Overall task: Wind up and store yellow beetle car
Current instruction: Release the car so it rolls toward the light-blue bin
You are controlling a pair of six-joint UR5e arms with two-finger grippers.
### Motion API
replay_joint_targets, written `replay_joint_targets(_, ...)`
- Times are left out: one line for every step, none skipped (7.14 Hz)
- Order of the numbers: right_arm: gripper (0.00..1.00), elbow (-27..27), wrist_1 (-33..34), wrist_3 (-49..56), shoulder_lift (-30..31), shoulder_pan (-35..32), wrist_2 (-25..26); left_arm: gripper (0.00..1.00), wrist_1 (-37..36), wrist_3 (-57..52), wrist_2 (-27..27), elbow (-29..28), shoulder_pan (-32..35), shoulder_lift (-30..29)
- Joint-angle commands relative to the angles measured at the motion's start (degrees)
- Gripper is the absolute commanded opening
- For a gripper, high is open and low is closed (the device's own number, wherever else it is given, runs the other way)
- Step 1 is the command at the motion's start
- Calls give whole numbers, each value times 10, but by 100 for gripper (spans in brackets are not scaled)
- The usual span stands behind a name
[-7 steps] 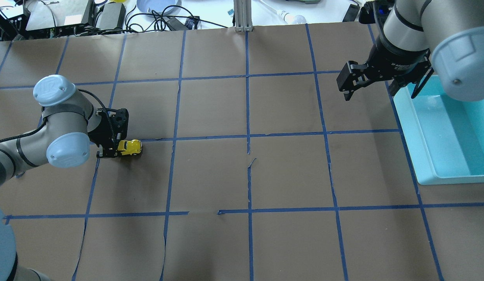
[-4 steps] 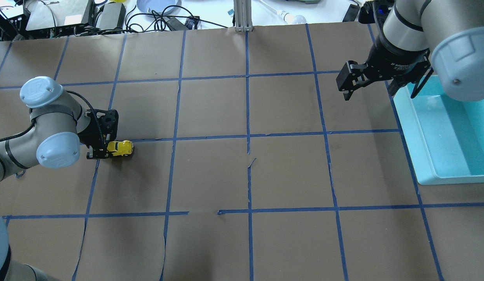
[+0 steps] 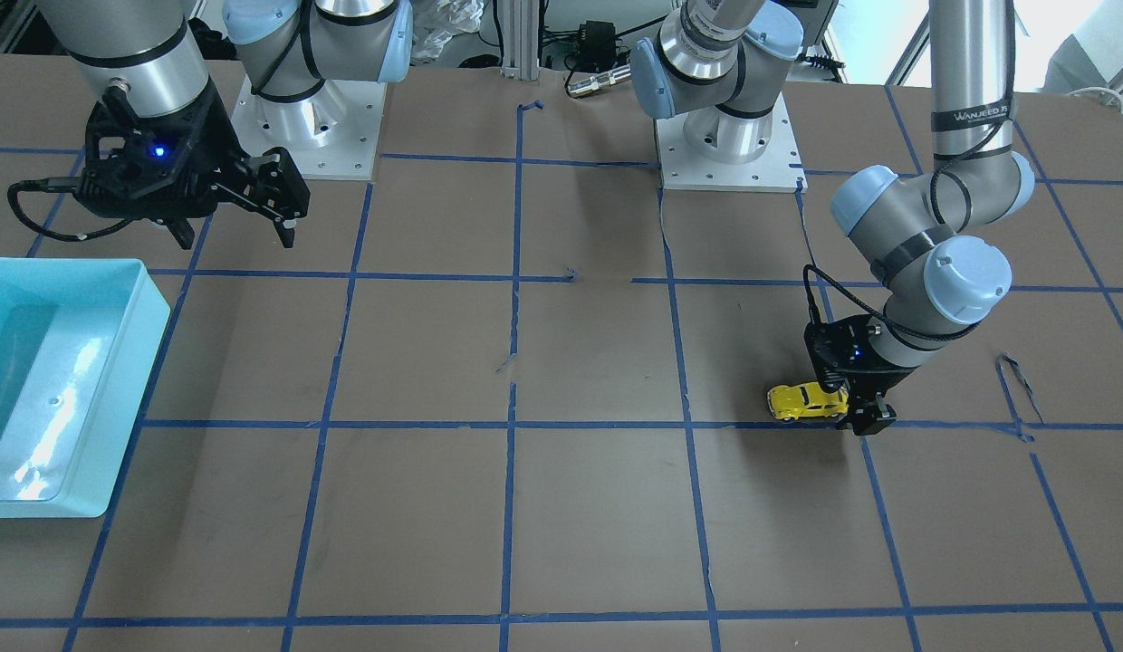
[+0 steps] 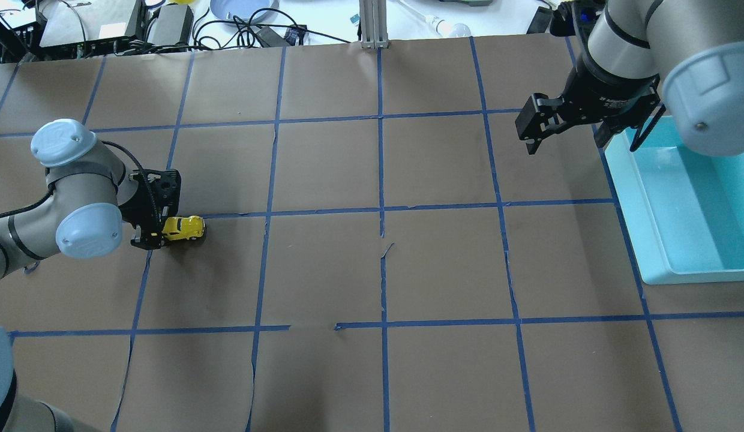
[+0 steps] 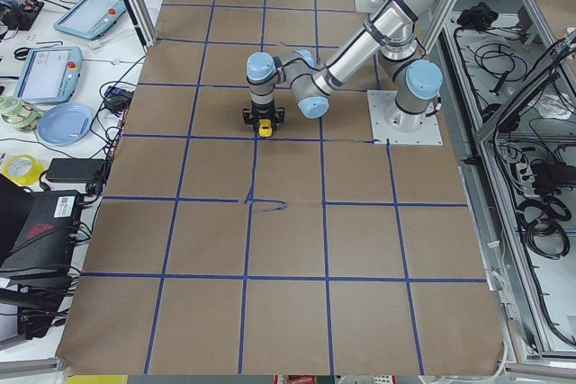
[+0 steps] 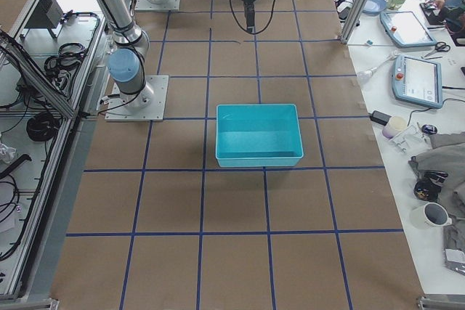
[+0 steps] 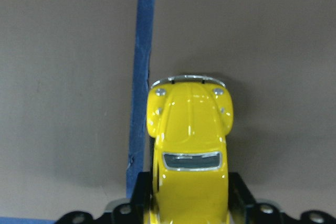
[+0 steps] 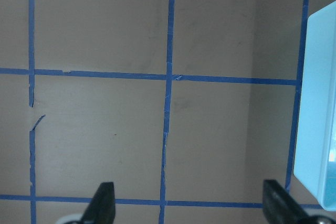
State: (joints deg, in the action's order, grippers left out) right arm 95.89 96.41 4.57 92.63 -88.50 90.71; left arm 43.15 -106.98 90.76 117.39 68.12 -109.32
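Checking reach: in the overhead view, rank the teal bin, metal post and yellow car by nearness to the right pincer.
1. The teal bin, beside the right pincer, at the table's right.
2. The metal post, far edge, centre.
3. The yellow car, far left, being released by the left pincer.

Glossy yellow beetle car (image 7: pixel 190 145) — matt paper table (image 4: pixel 444 264).

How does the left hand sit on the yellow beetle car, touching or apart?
Apart. Left wrist view: the left hand has its fingers opening away from both flanks of the yellow beetle car.
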Motion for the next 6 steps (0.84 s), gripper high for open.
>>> replay_joint_targets(100, 0, 0, -1, 1, 0, -1, 98, 0, 0, -1, -1, 0, 0)
replay_joint_targets(100, 0, 0, -1, 0, 0, 0, 98, 0, 0, -1, -1, 0, 0)
replay_joint_targets(100, 0, -1, -1, 1, 0, 1, 98, 0, 0, -1, -1, 0, 0)
replay_joint_targets(100, 0, -1, -1, 1, 0, -2, 98, 0, 0, -1, -2, 0, 1)
replay_joint_targets(100, 0, -2, 0, 2, -1, 7, 98, 0, 5, 1, -2, 0, 3)
replay_joint_targets(100, -1, -1, 1, 1, -1, 4, 98, 4, 16, 2, -4, 8, 11)
